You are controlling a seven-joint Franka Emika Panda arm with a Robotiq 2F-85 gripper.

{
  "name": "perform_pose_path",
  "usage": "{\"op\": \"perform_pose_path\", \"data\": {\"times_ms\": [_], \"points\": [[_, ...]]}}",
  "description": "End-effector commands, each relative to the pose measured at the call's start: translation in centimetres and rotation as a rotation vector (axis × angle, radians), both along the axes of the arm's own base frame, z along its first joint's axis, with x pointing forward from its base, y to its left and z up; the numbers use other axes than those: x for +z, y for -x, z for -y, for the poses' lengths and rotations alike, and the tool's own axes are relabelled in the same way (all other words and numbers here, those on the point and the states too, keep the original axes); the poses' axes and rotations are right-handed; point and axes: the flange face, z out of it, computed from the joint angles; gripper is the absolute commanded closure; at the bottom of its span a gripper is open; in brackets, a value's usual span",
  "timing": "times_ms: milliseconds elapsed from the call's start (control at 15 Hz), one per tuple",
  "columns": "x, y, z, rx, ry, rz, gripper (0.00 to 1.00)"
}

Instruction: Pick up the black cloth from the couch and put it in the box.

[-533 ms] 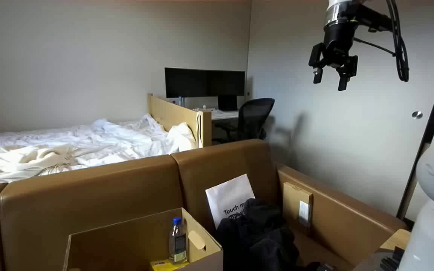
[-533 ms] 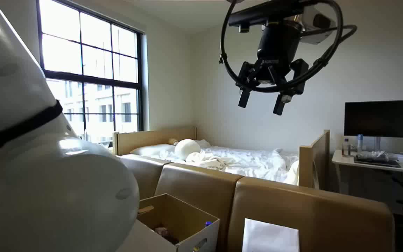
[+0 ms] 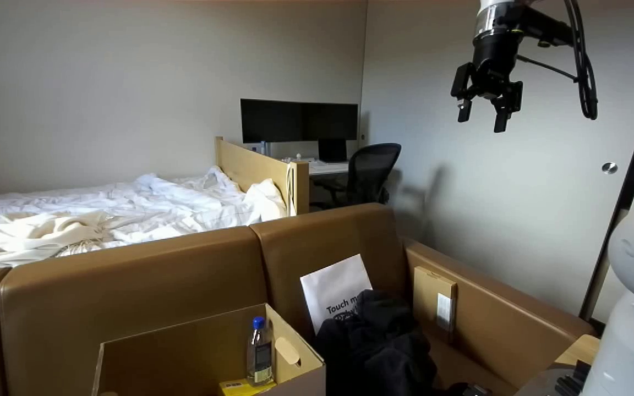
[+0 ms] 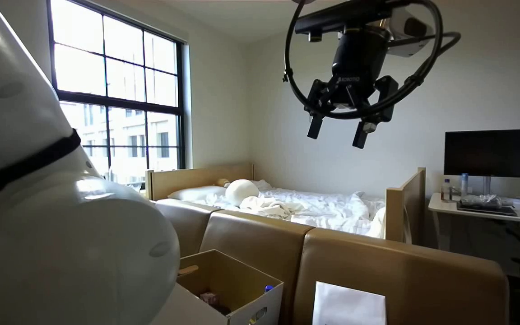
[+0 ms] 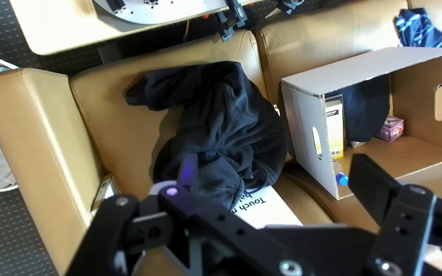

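Only the wrist view shows plaid fabric (image 5: 422,32) past the black cloth (image 5: 225,122) and box (image 5: 363,71); the claw (image 4: 336,137) gapes.

No visible change since before

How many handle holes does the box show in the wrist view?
2: a handle hole in the end wall nearer the black cloth, and a second hole in the opposite end wall. The jaws cover part of the box, so more may be hidden.
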Motion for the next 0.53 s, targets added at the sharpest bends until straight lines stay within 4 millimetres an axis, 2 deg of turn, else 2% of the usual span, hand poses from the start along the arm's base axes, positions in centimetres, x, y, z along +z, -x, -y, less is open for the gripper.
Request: {"op": "perform_pose_path", "data": {"times_ms": [0, 267, 467], "points": [[0.1, 0.0, 0.0, 0.000, -0.001, -0.001, 0.00], [0.1, 0.0, 0.0, 0.000, -0.001, -0.001, 0.00], [-2.8, -3.3, -0.7, 0.129, -0.012, -0.036, 0.00]]}}
